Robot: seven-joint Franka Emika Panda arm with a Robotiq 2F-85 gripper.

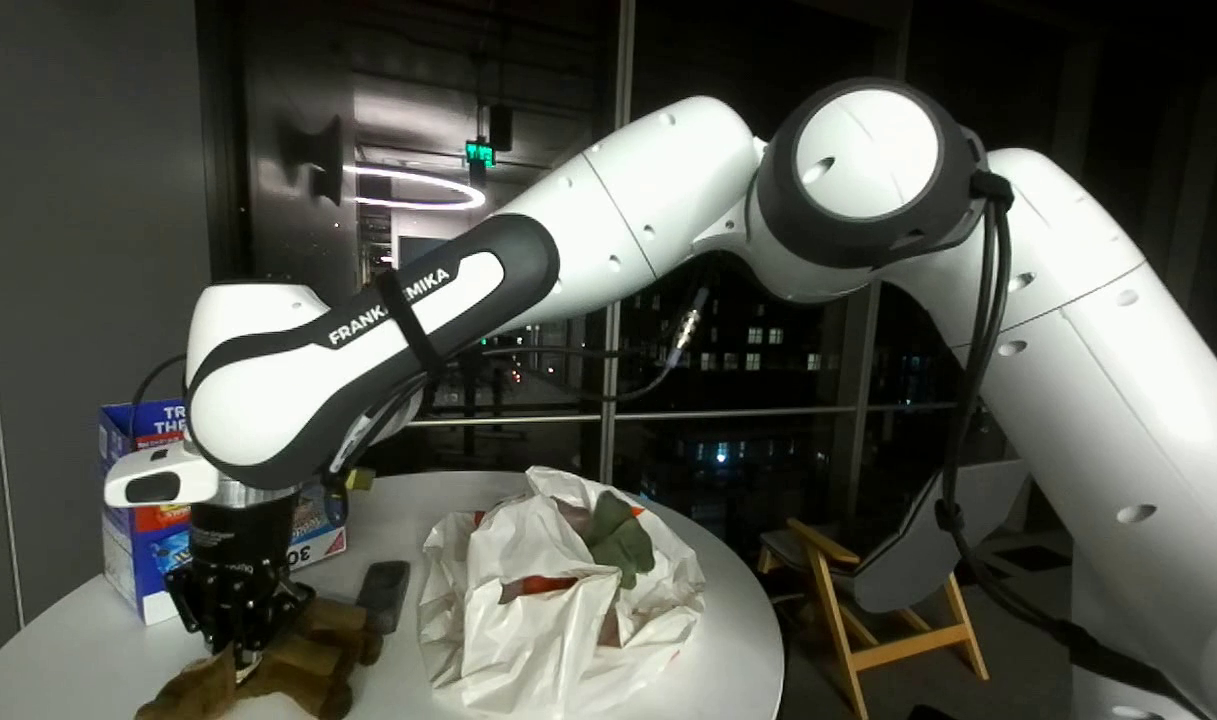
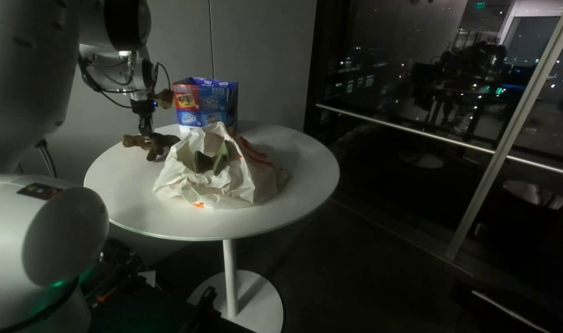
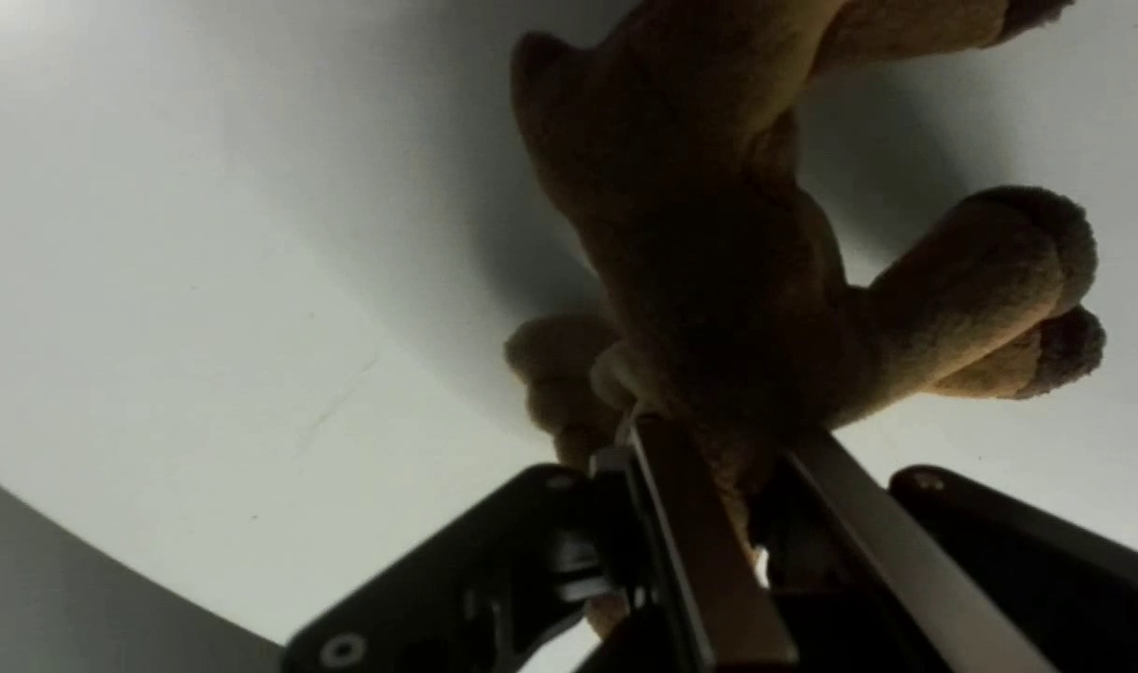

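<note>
A brown plush toy animal (image 1: 298,668) lies on the round white table, seen in both exterior views. From above, my gripper (image 1: 245,665) reaches straight down onto it. The wrist view shows the toy's body (image 3: 709,252) stretching away from the jaws, its stubby legs (image 3: 985,266) out to the right. Brown fabric fills the narrow gap between the two fingers (image 3: 704,551) near their tips, so the gripper is shut on the toy. How deep the grip goes is hidden by the fingers and dark shadow.
A crumpled white plastic bag (image 2: 225,187) with a green plush thing (image 1: 623,545) inside stands beside the toy. Behind is an open blue snack box (image 2: 207,104). A dark flat object (image 1: 383,592) lies between toy and bag. The round table's edge (image 2: 304,203) curves around; a wooden chair (image 1: 908,655) stands beyond.
</note>
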